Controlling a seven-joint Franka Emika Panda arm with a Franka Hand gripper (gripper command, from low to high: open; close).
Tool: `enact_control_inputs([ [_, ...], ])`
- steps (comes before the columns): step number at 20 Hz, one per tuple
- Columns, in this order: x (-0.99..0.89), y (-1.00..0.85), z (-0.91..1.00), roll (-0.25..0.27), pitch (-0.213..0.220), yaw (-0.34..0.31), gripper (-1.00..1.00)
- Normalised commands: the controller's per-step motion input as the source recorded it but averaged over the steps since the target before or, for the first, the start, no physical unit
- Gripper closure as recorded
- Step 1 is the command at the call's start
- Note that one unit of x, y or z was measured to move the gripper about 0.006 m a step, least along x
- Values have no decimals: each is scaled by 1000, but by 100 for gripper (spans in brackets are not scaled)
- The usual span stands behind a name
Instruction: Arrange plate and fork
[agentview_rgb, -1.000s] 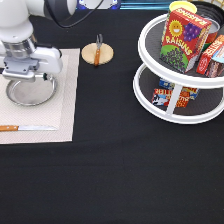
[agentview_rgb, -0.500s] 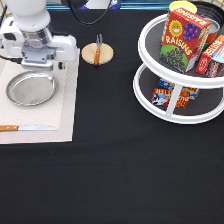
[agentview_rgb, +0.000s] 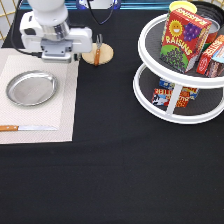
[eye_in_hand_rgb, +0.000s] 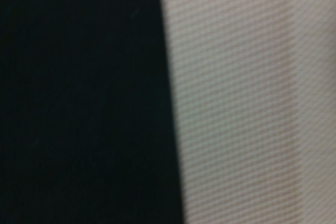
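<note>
The shiny silver plate (agentview_rgb: 31, 88) lies flat on the beige placemat (agentview_rgb: 60, 115) at the exterior view's left, with nothing in it. The fork (agentview_rgb: 98, 50), with a brown handle and silver tines, lies across the round wooden coaster (agentview_rgb: 105, 56) at the top, just right of the mat. My gripper (agentview_rgb: 57, 56) hangs over the mat's top right corner, above the plate in the picture and just left of the coaster. It holds nothing that shows. The wrist view shows only the placemat's edge (eye_in_hand_rgb: 240, 115) against the black cloth.
A knife (agentview_rgb: 25, 128) with an orange-brown handle lies along the mat's bottom edge. A white two-tier turntable (agentview_rgb: 175, 112) with a raisin box (agentview_rgb: 182, 40) and other packets stands at the right. Black cloth (agentview_rgb: 115, 175) covers the rest of the table.
My gripper has moved from over the plate, up in the picture and to the right, towards the coaster. The plate stays uncovered on the mat.
</note>
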Motion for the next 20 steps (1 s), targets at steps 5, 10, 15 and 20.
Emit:
enact_control_inputs([
  [5, -648, 662, 102, -33, -54, 0, -100],
  [10, -782, 381, 4, -18, -83, -35, -100],
  [15, -795, 207, -18, -1, -100, -49, -100],
  [20, -672, 303, -53, -28, -117, -52, -100],
])
